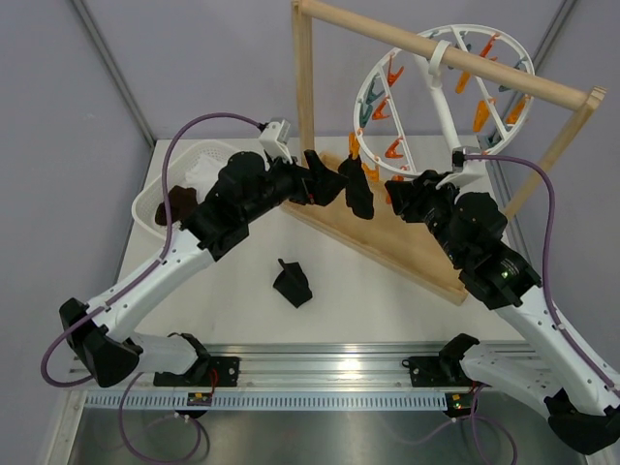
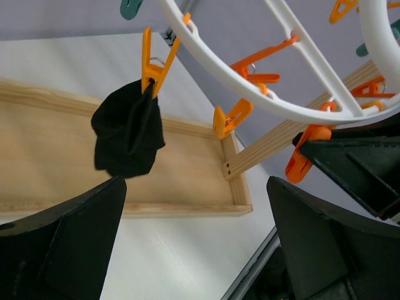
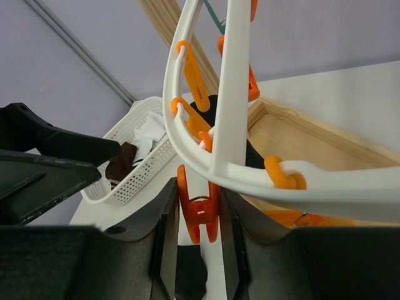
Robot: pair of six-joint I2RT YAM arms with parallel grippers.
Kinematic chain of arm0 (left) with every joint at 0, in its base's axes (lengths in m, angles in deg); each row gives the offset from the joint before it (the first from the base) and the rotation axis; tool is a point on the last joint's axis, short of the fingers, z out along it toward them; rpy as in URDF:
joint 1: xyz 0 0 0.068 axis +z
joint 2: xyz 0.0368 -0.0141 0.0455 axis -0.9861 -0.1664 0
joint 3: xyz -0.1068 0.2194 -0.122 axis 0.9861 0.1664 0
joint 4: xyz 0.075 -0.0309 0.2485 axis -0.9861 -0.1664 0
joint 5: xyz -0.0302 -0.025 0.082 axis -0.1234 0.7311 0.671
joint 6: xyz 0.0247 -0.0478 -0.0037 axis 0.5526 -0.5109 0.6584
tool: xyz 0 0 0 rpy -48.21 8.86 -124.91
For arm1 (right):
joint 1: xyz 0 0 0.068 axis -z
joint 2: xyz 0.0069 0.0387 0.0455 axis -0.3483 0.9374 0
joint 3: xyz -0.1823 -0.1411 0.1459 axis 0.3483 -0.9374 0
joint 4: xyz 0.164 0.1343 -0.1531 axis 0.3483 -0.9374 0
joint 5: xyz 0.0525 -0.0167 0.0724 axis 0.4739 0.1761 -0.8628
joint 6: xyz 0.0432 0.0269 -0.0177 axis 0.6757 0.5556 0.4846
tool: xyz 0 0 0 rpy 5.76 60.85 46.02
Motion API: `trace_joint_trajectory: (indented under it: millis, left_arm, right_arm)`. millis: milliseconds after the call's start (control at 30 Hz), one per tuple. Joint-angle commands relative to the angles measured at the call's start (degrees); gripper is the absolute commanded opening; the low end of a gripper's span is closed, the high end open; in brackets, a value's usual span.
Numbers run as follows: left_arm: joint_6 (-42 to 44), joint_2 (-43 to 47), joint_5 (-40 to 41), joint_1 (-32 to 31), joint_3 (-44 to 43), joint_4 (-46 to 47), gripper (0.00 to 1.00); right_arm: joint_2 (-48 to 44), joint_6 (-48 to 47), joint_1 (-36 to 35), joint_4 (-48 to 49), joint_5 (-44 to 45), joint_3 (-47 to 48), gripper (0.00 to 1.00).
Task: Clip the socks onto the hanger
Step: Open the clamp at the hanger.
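**One sock up, left arm free, more to go**

- A black sock (image 2: 128,134) hangs from an orange clip (image 2: 150,59) on the near-left rim of the hanger (image 3: 232,94). The clip bites the top edge and the fabric hangs bunched below it, clear of the table (image 1: 387,310).
- The left gripper (image 2: 195,187) sits just left of the hanger, beside that sock. Its fingers are spread wide with nothing between them, and the sock's weight is on the clip alone.
- The right gripper (image 3: 199,190) is under the hanger's near rim, to the right of the hung sock, and is pinched on a neighbouring clip (image 3: 199,215). My read: it either steadies the ring so it doesn't swing, or is prepping that clip for the next sock. I can't tell whether the clip's mouth is actually forced open.
- The hanger hooks over the top bar of the wooden stand (image 1: 387,242), so it swings freely. That would explain keeping one arm on it.
- A loose black sock (image 1: 293,286) lies on the table in front of the hanger and well apart from it.
- The basket (image 1: 145,213) is far left of the hanger, with a dark sock and white fabric showing inside.

The left arm looks like the one to go to the hung sock next. Risk: tugging the ring could shake the hung sock.
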Motion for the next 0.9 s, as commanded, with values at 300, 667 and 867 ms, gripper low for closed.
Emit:
trace_joint_trajectory:
  millis: [300, 667, 867]
  left_arm:
    - [-12.1, -10.3, 2.8, 0.2, -14.2, 7.2, 0.86]
    - [-16.7, -18.8, 2.8, 0.0, -22.4, 0.5, 0.73]
    - [-17.6, -20.8, 2.0, 0.0, -23.5, 1.2, 0.69]
  right_arm:
    - [1.9, 1.8, -0.8, -10.5, -2.2, -0.2, 0.29]
    - [1.3, 1.3, -0.7, -8.7, -3.4, -1.1, 0.29]
    - [1.1, 1.2, -0.8, -8.2, -4.0, -1.8, 0.30]
